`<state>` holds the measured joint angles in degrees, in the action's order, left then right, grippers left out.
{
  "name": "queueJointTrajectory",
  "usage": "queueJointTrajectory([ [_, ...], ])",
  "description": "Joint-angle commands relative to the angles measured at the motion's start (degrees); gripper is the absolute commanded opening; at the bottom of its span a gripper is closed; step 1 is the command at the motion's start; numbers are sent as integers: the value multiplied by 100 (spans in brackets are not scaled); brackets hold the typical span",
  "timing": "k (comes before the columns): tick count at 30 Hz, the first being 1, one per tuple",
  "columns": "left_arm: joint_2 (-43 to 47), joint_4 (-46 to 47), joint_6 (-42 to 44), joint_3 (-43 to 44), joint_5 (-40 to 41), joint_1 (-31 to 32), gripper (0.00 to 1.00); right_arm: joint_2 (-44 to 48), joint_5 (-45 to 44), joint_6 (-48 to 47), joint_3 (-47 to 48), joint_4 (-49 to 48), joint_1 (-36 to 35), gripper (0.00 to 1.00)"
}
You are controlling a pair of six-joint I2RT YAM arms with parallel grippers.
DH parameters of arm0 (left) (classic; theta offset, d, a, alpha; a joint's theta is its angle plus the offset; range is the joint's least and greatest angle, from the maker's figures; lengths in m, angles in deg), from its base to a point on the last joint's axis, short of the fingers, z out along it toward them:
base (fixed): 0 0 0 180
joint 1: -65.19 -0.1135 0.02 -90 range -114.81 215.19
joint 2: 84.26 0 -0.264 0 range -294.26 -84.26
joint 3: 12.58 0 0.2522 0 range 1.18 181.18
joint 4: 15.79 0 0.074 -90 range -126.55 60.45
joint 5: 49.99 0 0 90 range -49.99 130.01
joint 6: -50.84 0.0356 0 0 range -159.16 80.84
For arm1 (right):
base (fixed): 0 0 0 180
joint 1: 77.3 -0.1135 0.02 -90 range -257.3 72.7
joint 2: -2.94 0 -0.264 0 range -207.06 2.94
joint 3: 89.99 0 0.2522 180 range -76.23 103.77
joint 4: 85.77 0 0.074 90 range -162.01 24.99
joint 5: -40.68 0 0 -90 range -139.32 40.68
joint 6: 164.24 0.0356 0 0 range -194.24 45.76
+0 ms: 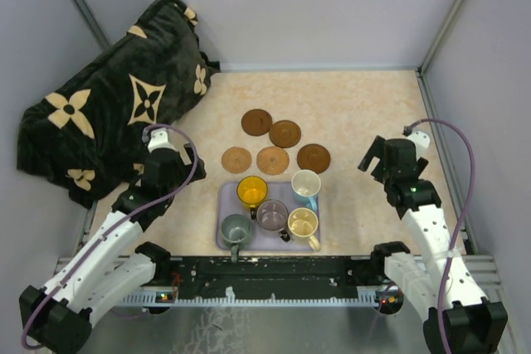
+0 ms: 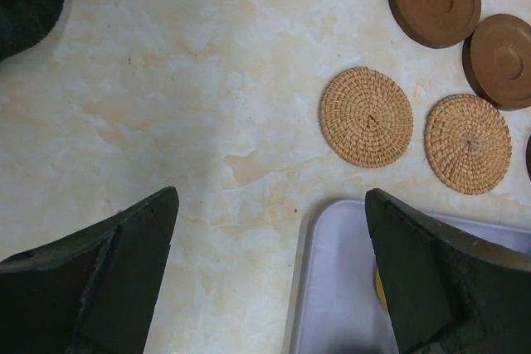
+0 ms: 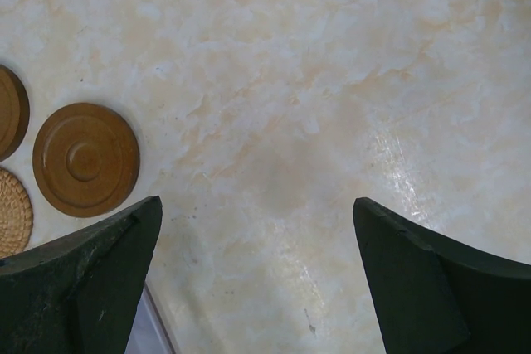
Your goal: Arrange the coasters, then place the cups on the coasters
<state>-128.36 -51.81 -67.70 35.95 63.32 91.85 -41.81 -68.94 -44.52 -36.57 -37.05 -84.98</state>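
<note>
Bare tabletop [image 1: 365, 113] is lying open right of the 5 coasters [image 1: 273, 159] and behind them. A dark patterned blanket [image 1: 99, 122] is blocking the far-left corner. 5 cups [image 1: 271, 215] are crowding the lavender tray [image 1: 224, 205], leaving only narrow gaps between them. Side walls [image 1: 489, 80] are bounding passage on both sides.
</note>
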Motion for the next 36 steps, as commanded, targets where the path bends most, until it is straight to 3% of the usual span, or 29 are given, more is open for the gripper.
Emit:
queueJointTrajectory([
  [1,-295,503,-34,-77,-252,15,100,76,163,-162,2,-422,12,99],
  [10,-1534,1759,321,236,-276,16,99,-479,949,-555,182,-1426,7,98],
  [16,-2831,2620,654,864,-323,12,83,-1369,1229,-652,630,-1714,8,78],
  [20,-3867,2954,906,1544,-596,-41,51,-1830,1496,-857,729,-2005,-4,64],
  [23,-4593,3050,1006,2120,-926,-141,3,-2128,1672,-917,792,-2146,-31,56],
  [24,-4829,3066,1048,2312,-1033,-167,0,-2213,1728,-946,809,-2196,-42,53],
  [29,-5859,2980,1404,3373,-1496,-261,0,-2679,1999,-1048,931,-2345,-127,36],
  [31,-6232,2916,1491,3681,-1492,-266,0,-2844,2032,-1069,971,-2426,-213,3],
  [36,-6885,2946,1749,4294,-1725,-290,6,-3228,1866,-1116,1097,-2613,-534,0],
])
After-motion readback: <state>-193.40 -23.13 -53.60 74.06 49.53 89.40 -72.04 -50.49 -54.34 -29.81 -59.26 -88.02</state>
